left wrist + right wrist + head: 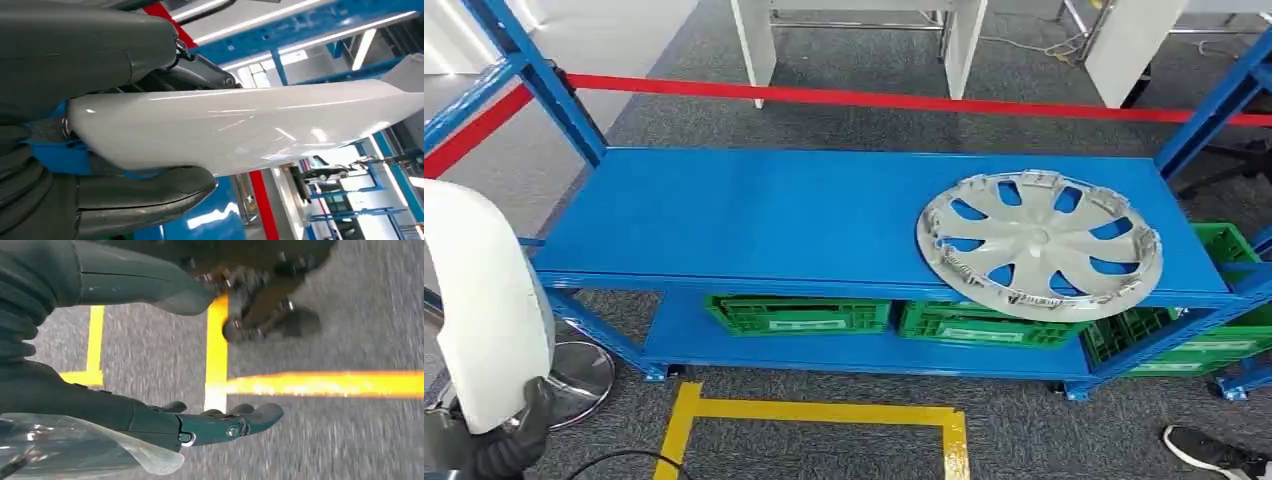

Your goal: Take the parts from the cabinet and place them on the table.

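A silver wheel cover point(1039, 243) lies flat on the right part of the blue cabinet's top shelf point(754, 215). At the lower left of the head view, my left hand point(509, 440) holds a glossy white curved panel point(479, 300) upright, in front of the shelf's left end. In the left wrist view the white panel point(250, 125) sits between the thumb and the fingers point(140, 195) of my left hand point(50, 190). My right hand point(100, 405) hangs over the grey carpet, its fingers apart with nothing in them.
Green crates point(799, 315) point(984, 325) stand on the lower shelf, and another crate point(1214, 300) is at the right end. Red barrier tape point(874, 98) runs behind the cabinet. Yellow floor tape point(824, 412), a round metal base point(579, 375) and a person's shoe point(1214, 452) lie in front.
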You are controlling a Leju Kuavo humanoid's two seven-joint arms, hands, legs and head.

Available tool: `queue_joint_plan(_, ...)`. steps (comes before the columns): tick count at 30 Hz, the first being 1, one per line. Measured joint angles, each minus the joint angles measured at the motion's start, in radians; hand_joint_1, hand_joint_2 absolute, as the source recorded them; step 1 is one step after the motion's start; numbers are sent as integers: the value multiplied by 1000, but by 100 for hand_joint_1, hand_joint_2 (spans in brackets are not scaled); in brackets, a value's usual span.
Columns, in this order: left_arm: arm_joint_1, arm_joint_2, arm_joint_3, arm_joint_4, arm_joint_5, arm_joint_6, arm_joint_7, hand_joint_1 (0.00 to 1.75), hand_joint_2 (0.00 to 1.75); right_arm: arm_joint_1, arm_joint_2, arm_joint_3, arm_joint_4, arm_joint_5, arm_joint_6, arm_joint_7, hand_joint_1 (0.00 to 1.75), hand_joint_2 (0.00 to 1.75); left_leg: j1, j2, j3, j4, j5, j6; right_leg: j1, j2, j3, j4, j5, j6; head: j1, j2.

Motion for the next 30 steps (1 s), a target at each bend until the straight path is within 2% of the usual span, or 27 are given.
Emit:
queue_joint_plan(1,-2,-9,6,0,-7,-7,0,175,175,0,0,0,0,1,3,-2,0,175,6,7,-8,-7,16,7,-3,4,-9,12,-30,2,1,0)
queue_joint_plan(2,-2,-15,11,0,-10,-12,0,175,175,0,0,0,0,2,6,-2,0,175,7,6,-24,-7,25,15,-1,6,-30,48,-85,3,6,0)
queue_joint_plan(3,0,-23,16,0,-16,-16,0,175,175,0,0,0,0,3,9,-2,0,175,6,6,-37,-6,35,18,-2,6,-47,119,-151,5,9,0)
queue_joint_plan(4,1,-26,19,0,-17,-16,0,175,175,0,0,0,0,3,11,-2,0,175,3,7,-49,-6,45,19,-2,6,-62,192,-199,8,7,0)
queue_joint_plan(5,1,-29,21,0,-18,-16,0,175,175,0,0,0,0,3,14,-2,0,175,1,8,-63,-4,56,21,-2,6,-74,256,-227,9,8,0)
queue_joint_plan(6,1,-31,22,0,-21,-16,0,175,175,0,0,0,0,2,19,-2,0,175,-1,8,-79,-1,66,20,-2,6,-73,295,-223,10,8,0)
queue_joint_plan(7,1,-33,23,0,-24,-16,0,175,175,0,0,0,0,2,22,-2,0,175,-3,8,-95,2,75,20,-2,6,-51,290,-188,9,7,0)
queue_joint_plan(8,1,-34,24,0,-24,-16,0,175,175,0,0,0,0,0,24,-2,0,175,-4,8,-107,5,82,19,-1,6,-16,252,-148,7,8,0)
queue_joint_plan(9,0,-35,21,0,-24,-16,0,175,175,1,0,-1,0,-3,29,-2,0,175,-5,8,-121,11,90,17,0,6,44,171,-111,2,8,0)
queue_joint_plan(10,-1,-35,13,0,-24,-16,0,175,175,0,-3,-2,0,-8,36,-2,0,175,-5,7,-130,18,96,15,2,6,114,70,-98,-4,8,0)
queue_joint_plan(11,-2,-35,3,0,-27,-13,0,175,175,-2,-7,-3,0,-13,42,-2,0,175,-9,7,-136,22,101,10,5,6,165,-19,-136,-9,8,0)
queue_joint_plan(12,-6,-35,-10,0,-31,-5,0,175,175,-3,-8,-5,0,-18,48,-5,0,175,-10,7,-139,25,108,4,5,6,198,-62,-146,-11,5,0)
queue_joint_plan(14,-16,-35,-39,0,-38,16,1,175,175,0,-8,-8,0,-21,58,-10,0,175,-5,9,-141,22,124,-6,12,7,177,-57,-142,-19,6,0)
queue_joint_plan(15,-17,-34,-53,0,-41,20,1,175,175,3,-9,-10,0,-21,58,-11,0,175,-7,8,-143,21,133,-12,9,6,171,-60,-132,-27,8,0)
queue_joint_plan(16,-17,-34,-60,0,-41,24,2,175,175,2,-9,-13,0,-21,61,-11,0,175,-4,3,-152,31,119,-17,1,-1,158,-63,-118,-34,10,0)
queue_joint_plan(17,-17,-32,-65,0,-40,29,2,175,175,1,-10,-15,0,-24,63,-13,0,175,-4,3,-163,58,61,-25,2,0,144,-62,-107,-42,3,0)
queue_joint_plan(18,-18,-27,-74,1,-39,34,3,175,175,3,-11,-16,0,-29,66,-16,0,175,1,3,-175,114,-7,-31,2,-1,132,-62,-96,-45,-4,0)
queue_joint_plan(19,-21,-20,-88,2,-38,42,3,175,175,4,-11,-18,0,-31,71,-18,0,175,4,3,-187,187,-64,-36,2,-3,119,-60,-86,-45,-4,0)
queue_joint_plan(20,-24,-16,-103,4,-42,50,5,175,175,5,-12,-22,0,-31,74,-18,0,175,7,3,-199,271,-105,-41,2,-5,105,-56,-75,-44,-4,0)
queue_joint_plan(21,-27,-12,-117,6,-45,62,6,175,175,5,-13,-22,0,-31,76,-19,0,175,10,3,-200,320,-111,-45,2,-6,99,-50,-67,-43,-4,0)
queue_joint_plan(22,-30,-5,-131,10,-47,76,7,175,175,5,-14,-22,0,-31,78,-20,0,175,13,3,-185,327,-87,-48,2,-8,78,-41,-59,-41,-5,0)
queue_joint_plan(23,-34,2,-149,13,-47,94,8,175,175,5,-15,-23,0,-30,82,-21,0,175,17,4,-150,292,-47,-50,1,-8,61,-31,-52,-38,-5,0)
queue_joint_plan(25,-40,20,-182,16,-44,125,10,175,175,5,-18,-23,0,-29,88,-23,0,175,22,3,-39,126,5,-49,-1,-7,33,-11,-44,-31,-5,0)
queue_joint_plan(26,-46,30,-199,18,-43,137,10,175,175,4,-21,-23,0,-28,89,-23,0,175,22,2,9,41,-24,-46,0,-7,20,-2,-40,-24,-5,0)
queue_joint_plan(27,-48,36,-214,18,-40,146,11,175,175,3,-23,-23,0,-27,90,-23,0,175,16,0,24,9,-29,-41,3,-4,11,4,-34,-17,-3,0)
queue_joint_plan(29,-48,53,-235,19,-27,171,12,175,175,3,-27,-23,0,-22,92,-24,0,175,11,1,8,14,-26,-29,0,-5,5,0,-15,-4,-4,0)
queue_joint_plan(30,-48,59,-243,19,-23,182,16,175,175,4,-28,-23,0,-19,92,-23,0,175,9,2,3,14,-18,-18,-1,-5,4,-3,-5,5,-3,0)
